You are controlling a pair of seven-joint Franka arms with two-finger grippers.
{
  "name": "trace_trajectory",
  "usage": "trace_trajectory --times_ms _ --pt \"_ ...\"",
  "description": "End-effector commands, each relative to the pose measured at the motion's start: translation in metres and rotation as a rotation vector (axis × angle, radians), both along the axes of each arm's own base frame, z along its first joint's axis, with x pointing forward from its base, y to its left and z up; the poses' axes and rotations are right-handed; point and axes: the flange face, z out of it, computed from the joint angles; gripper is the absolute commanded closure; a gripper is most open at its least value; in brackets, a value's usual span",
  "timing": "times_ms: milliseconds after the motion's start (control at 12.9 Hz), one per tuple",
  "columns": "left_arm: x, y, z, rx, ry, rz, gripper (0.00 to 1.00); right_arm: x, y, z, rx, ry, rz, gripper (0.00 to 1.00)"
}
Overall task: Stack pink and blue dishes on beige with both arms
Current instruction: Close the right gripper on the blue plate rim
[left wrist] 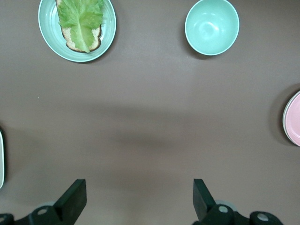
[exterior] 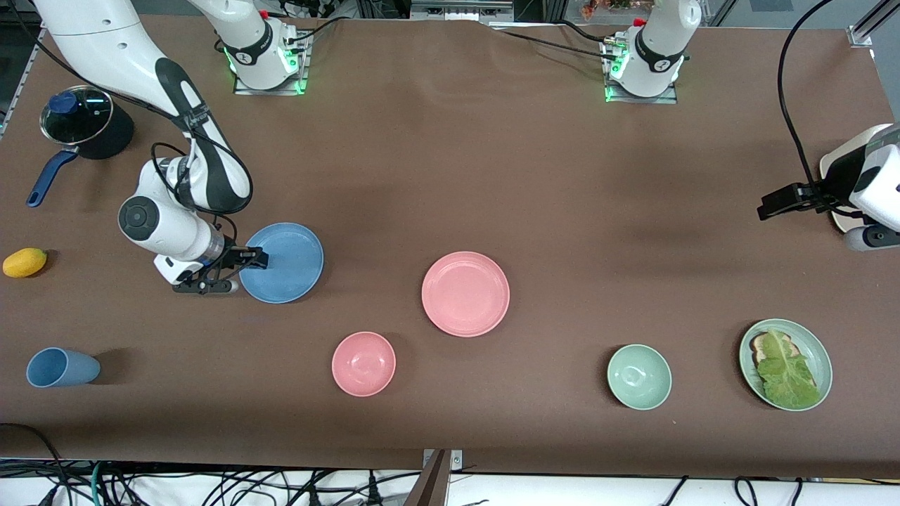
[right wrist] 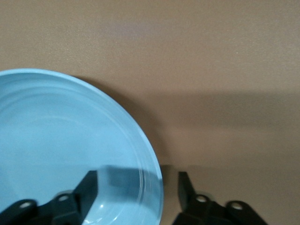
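The blue dish [exterior: 285,262] lies flat toward the right arm's end of the table. My right gripper [exterior: 239,273] is open at its rim, one finger over the dish's inside and the other just outside the edge; the right wrist view shows the blue dish [right wrist: 61,150] and my right gripper [right wrist: 138,190] straddling that rim. Mid-table lies the pink dish [exterior: 465,294], whose edge shows in the left wrist view [left wrist: 293,119]. The beige plate [exterior: 828,167] sits at the left arm's end, mostly hidden under the left arm. My left gripper [exterior: 770,205] hangs open and empty [left wrist: 139,187] above bare table beside it.
A lidded pot [exterior: 77,123] with a blue handle, a yellow fruit [exterior: 24,262] and a tipped blue cup [exterior: 62,367] lie at the right arm's end. A pink bowl [exterior: 363,363], green bowl [exterior: 639,377] and green lettuce plate [exterior: 785,364] line the side nearest the camera.
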Motion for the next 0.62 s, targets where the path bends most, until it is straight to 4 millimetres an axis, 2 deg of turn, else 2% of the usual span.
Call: trace_trajectory --times_ms 0,154,309,386,541 --pt "-0.007 0.0 0.003 -0.007 -0.012 0.0 0.0 0.0 0.0 0.0 0.014 -0.009 -0.004 0.47" --pt "-0.007 0.0 0.003 -0.007 -0.012 0.001 0.0 0.001 0.001 0.002 0.014 -0.009 -0.002 0.71" --pt "-0.007 -0.001 0.003 -0.007 -0.012 -0.001 0.0 0.007 0.001 0.013 0.016 -0.024 -0.002 0.97" --pt "-0.007 -0.001 0.003 -0.007 -0.012 -0.001 0.0 0.01 0.0 0.022 0.015 -0.024 -0.002 1.0" --pt "-0.007 -0.001 0.003 -0.007 -0.012 -0.001 0.0 0.024 0.0 0.047 0.017 -0.009 -0.001 1.0"
